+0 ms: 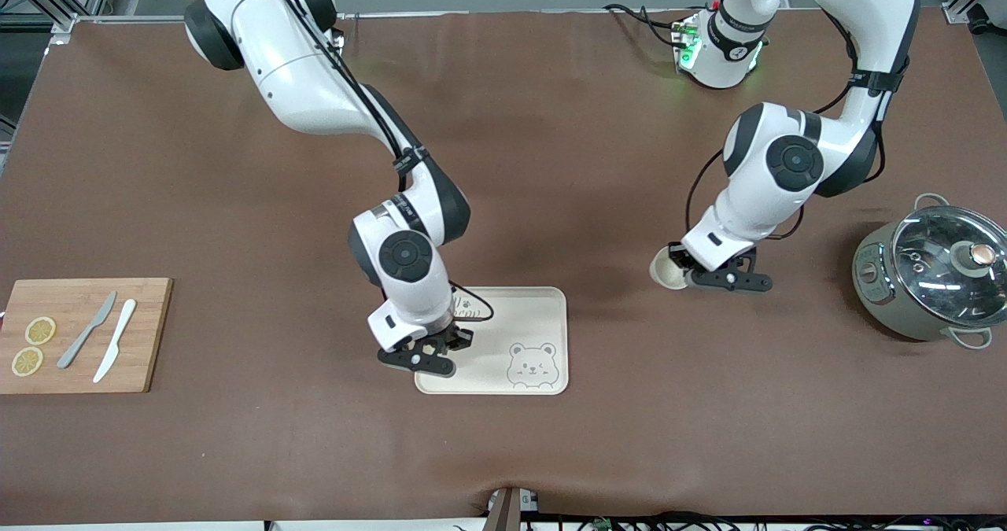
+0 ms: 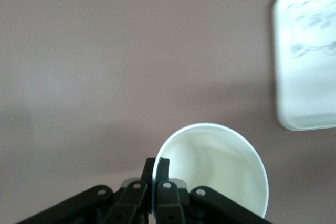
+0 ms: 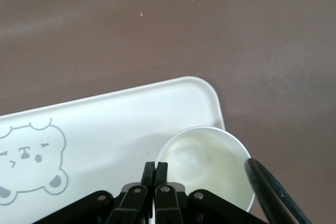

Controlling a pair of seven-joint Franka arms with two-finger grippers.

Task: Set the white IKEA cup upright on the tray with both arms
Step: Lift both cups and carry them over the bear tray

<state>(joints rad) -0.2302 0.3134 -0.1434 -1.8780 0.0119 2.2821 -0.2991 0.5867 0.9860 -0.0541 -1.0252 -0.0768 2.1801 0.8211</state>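
Observation:
My left gripper (image 1: 681,271) is shut on the rim of a white cup (image 1: 665,273) and holds it upright, well above the bare table between the tray and the pot. The left wrist view shows its fingers (image 2: 156,164) pinching the rim of that cup (image 2: 220,166). My right gripper (image 1: 450,339) is over the cream bear tray (image 1: 535,311), at its nearer corner toward the right arm's end. In the right wrist view it (image 3: 155,168) is shut at the rim of a second white cup (image 3: 207,163), which it holds upright just above the tray (image 3: 105,124). The arm hides this cup in the front view.
A grey pot with a glass lid (image 1: 932,267) stands at the left arm's end. A wooden cutting board (image 1: 149,334) with two lemon slices (image 1: 39,330) and two knives (image 1: 88,330) lies at the right arm's end. The tray (image 2: 307,77) shows in the left wrist view.

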